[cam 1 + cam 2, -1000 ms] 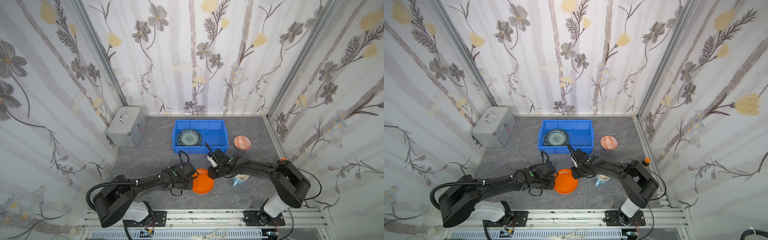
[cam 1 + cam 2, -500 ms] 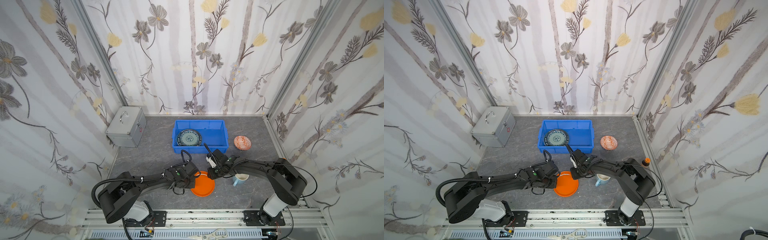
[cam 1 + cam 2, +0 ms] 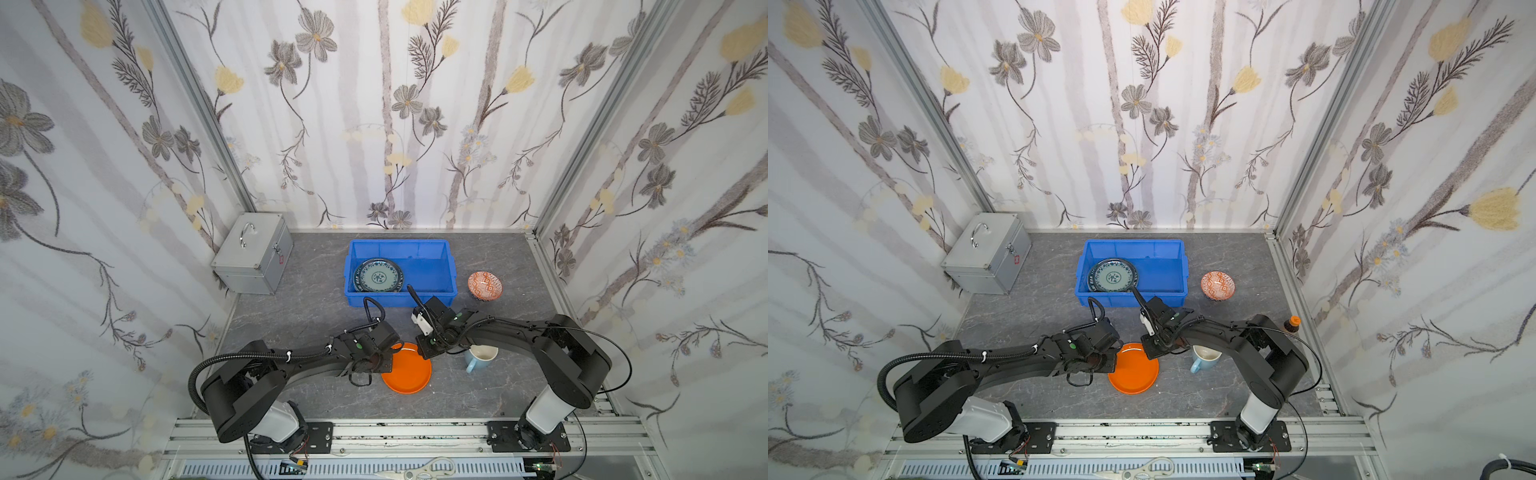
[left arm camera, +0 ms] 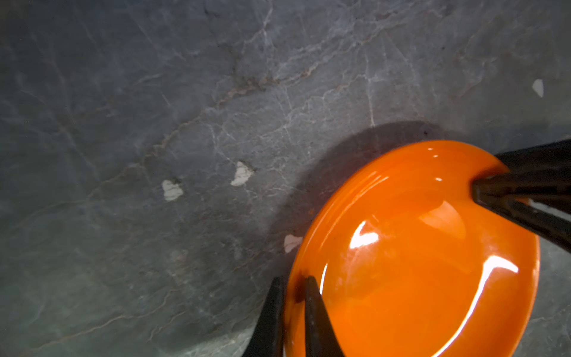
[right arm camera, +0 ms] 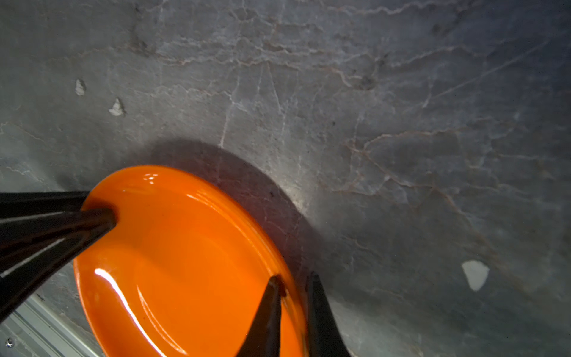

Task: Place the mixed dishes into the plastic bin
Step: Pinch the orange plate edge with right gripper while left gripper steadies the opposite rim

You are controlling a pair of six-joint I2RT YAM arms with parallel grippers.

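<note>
No word or number can be read anywhere. The silver case (image 3: 249, 259), left of centre in both top views, carries a small red mark (image 3: 1016, 260) on its front face (too small to make out). Pale marks, perhaps lettering, run round the dark rim of the plate (image 3: 377, 276) lying in the blue bin (image 3: 399, 242) at centre frame, but none is legible.
</note>
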